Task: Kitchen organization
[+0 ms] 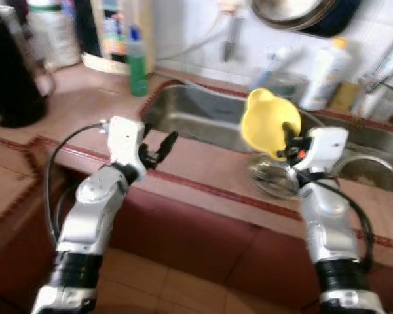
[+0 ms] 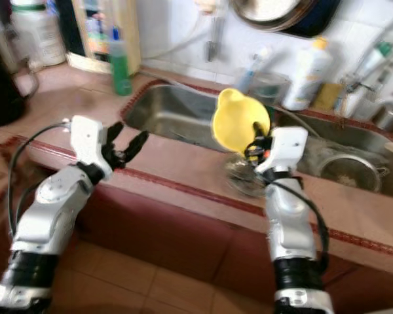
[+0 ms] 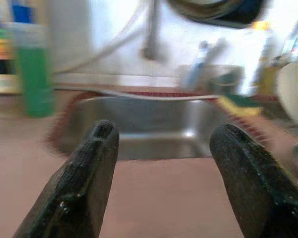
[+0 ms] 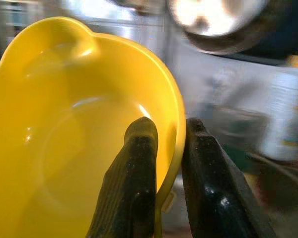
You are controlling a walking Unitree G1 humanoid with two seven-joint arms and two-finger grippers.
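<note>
A yellow plastic bowl (image 1: 267, 123) with a small lip is held tilted above the near edge of the steel sink (image 1: 203, 114). My right gripper (image 4: 166, 136) is shut on its rim, one finger inside the bowl (image 4: 64, 144) and one outside. My left gripper (image 1: 158, 149) is open with nothing between its fingers (image 3: 89, 183), hovering over the reddish counter (image 1: 203, 163) just in front of the sink's left basin.
A green bottle (image 1: 137, 62) stands at the sink's back left corner. A black kettle (image 1: 13, 72) sits far left. White and yellow bottles (image 1: 324, 72) line the back ledge. A metal strainer (image 1: 370, 171) and a round metal item (image 1: 272, 178) lie near the right basin. Pans hang on the tiled wall.
</note>
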